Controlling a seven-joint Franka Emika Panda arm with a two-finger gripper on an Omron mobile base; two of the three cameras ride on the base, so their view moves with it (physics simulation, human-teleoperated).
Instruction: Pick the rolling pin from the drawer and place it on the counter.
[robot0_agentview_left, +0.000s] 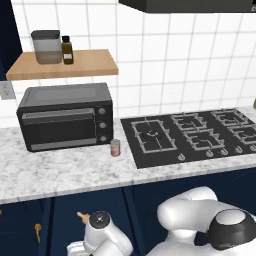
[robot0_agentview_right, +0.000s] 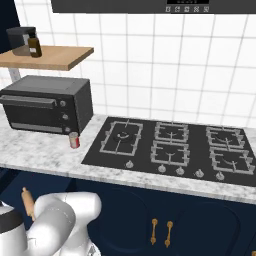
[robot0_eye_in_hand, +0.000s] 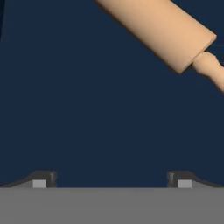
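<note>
The rolling pin (robot0_eye_in_hand: 164, 30), light-brown wood with a tapered handle, lies slantwise across the upper right of the hand view on the drawer's navy floor (robot0_eye_in_hand: 87, 109). My gripper (robot0_eye_in_hand: 111, 179) is open above that floor, with both dark fingertips (robot0_eye_in_hand: 41, 178) spread wide and nothing between them. The pin sits off to one side of the jaws, not between them. One end of the rolling pin (robot0_agentview_left: 82, 216) pokes out beside my wrist below the counter (robot0_agentview_left: 60, 172), and the rolling pin (robot0_agentview_right: 27, 200) also shows left of my arm, under the marbled counter (robot0_agentview_right: 40, 150).
A black toaster oven (robot0_agentview_left: 65, 116) and a small red can (robot0_agentview_left: 115, 148) stand on the counter, with a black gas hob (robot0_agentview_left: 190, 135) to their right. A wooden shelf (robot0_agentview_left: 75, 65) holds a jar and a bottle. Navy doors with brass handles (robot0_agentview_right: 161, 231) are below.
</note>
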